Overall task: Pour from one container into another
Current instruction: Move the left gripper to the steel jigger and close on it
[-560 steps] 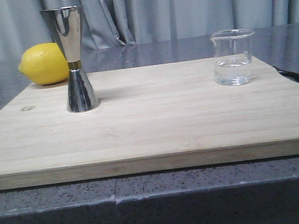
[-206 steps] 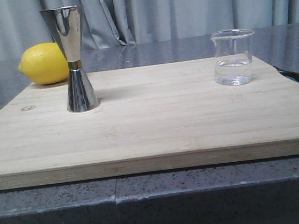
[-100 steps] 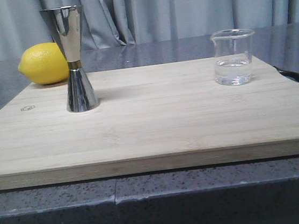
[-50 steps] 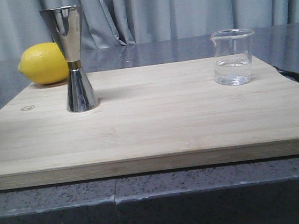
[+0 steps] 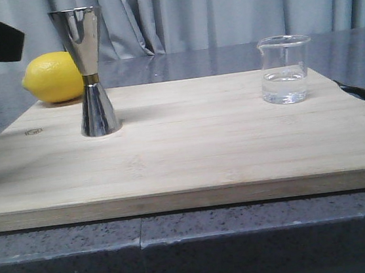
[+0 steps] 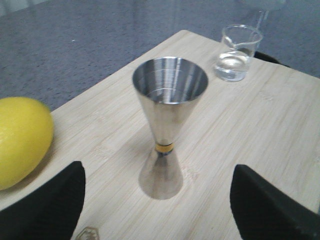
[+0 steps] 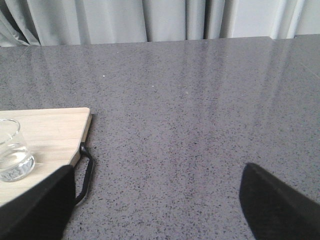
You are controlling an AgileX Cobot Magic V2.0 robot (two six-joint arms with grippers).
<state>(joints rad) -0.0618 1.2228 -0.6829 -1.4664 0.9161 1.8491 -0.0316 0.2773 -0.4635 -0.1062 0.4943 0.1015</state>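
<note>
Standing upright on the pale wooden cutting board (image 5: 190, 142), toward its left far part: the tall shiny steel hourglass-shaped jigger with a thin gold band at the waist (image 5: 89, 71), wide cup opening upward. Sitting just behind and to the left of it, a yellow lemon (image 5: 52, 77), partly hidden by the steel cup in the front view. Resting well apart on the board's right far part, upright: the small clear glass beaker with a pour spout (image 5: 285, 69), holding a shallow layer of clear liquid. Lying under everything, a dark grey speckled stone surface (image 5: 194, 240), with grey curtains (image 5: 220, 7) hanging behind.

Hovering to the left of and near the jigger, the left tool (image 6: 157, 205), its two dark fingers (image 6: 45, 205) spreading wide apart toward the steel cup, touching nothing. Hanging over the bare stone beside the board's right edge, the right tool (image 7: 155, 212), fingers likewise parted and gripping nothing, beaker just beside one finger.
</note>
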